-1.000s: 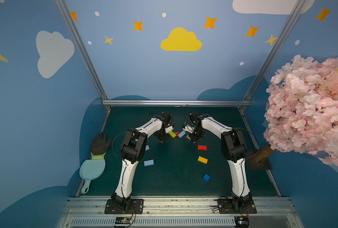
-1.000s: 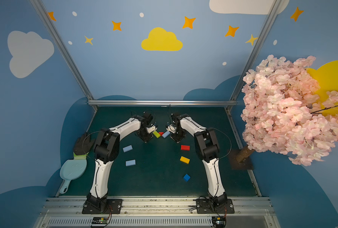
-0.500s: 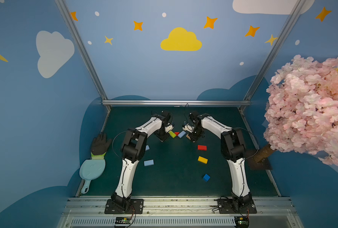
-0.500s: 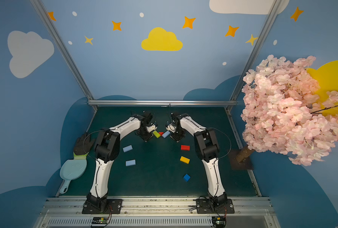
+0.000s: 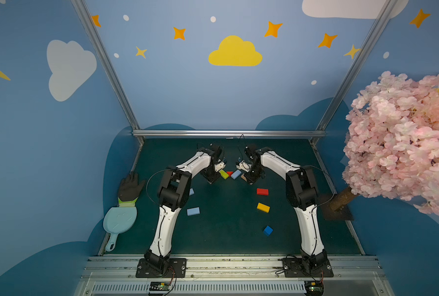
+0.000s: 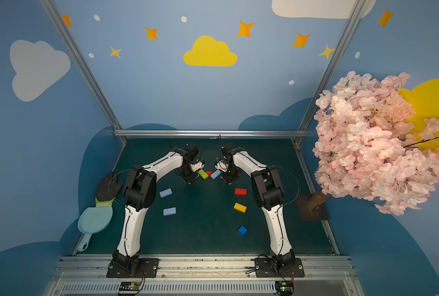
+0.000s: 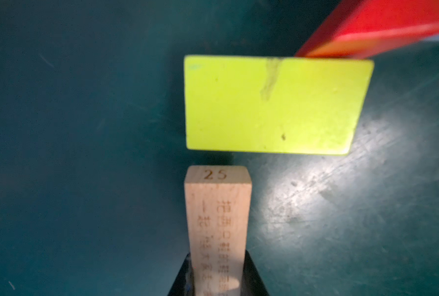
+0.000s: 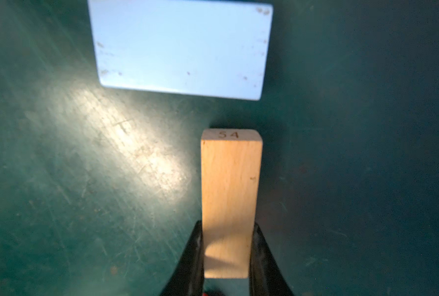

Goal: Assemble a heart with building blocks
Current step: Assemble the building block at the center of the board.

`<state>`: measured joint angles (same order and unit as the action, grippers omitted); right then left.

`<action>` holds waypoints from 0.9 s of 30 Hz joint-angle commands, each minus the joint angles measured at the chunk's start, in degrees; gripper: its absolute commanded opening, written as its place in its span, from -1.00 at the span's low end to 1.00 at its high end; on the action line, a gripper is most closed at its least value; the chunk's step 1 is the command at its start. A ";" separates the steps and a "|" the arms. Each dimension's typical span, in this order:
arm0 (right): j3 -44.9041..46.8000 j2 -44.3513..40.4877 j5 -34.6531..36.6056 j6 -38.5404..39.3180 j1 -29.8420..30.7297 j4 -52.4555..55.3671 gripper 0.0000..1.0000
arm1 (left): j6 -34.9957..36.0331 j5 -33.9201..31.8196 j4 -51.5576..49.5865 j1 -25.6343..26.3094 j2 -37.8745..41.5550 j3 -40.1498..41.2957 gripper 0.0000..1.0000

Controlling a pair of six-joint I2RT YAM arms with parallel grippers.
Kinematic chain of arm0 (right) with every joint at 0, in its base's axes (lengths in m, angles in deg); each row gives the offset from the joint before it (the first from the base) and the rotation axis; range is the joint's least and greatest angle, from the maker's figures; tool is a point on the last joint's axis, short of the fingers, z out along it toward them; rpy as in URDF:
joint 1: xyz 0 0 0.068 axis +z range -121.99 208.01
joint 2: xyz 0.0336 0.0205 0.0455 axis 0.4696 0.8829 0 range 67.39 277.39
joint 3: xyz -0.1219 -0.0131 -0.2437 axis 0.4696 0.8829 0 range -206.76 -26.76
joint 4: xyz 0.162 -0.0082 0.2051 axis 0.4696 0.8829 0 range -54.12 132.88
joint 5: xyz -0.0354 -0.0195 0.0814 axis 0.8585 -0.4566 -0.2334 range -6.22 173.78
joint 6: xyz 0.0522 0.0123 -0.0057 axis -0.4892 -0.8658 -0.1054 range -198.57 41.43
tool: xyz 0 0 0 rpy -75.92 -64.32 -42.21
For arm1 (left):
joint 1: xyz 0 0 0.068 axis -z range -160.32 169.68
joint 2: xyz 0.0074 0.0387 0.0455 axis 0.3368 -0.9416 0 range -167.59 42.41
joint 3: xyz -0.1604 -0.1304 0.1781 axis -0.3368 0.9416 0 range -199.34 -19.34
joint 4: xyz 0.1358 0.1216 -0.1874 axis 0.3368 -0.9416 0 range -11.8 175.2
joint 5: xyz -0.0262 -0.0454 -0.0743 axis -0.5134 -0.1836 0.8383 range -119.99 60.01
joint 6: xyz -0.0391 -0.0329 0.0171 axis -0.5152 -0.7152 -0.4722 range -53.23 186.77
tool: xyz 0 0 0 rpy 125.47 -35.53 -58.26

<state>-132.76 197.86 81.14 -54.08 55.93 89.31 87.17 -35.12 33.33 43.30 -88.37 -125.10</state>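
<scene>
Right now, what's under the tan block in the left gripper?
Only green mat shows around the tan block; the lime green block lies beyond. The spot directly beneath is covered by the block.

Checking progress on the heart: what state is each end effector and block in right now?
Left end effector: shut on tan block 25.
Right end effector: shut on tan block 54.
Lime green block: flat, touching red wedge.
Light blue block: flat, beside red wedge.
Red block: loose, unplaced.
Yellow block: loose, unplaced.
Dark blue cube: loose, unplaced.
</scene>
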 commanded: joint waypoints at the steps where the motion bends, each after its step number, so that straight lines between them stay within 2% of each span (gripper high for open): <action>1: -1.38 0.85 -0.71 0.32 0.31 1.15 -1.00 | 0.67 -0.32 -0.50 -0.33 -2.58 -0.87 -0.81; 27: -1.93 1.36 -1.15 0.16 0.46 0.98 -1.00 | -0.45 0.53 -0.57 -0.33 -4.59 -3.45 -0.77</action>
<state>-133.61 198.21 81.05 -54.10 55.97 89.31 86.96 -35.07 31.12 43.30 -90.05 -127.79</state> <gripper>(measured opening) 0.225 0.257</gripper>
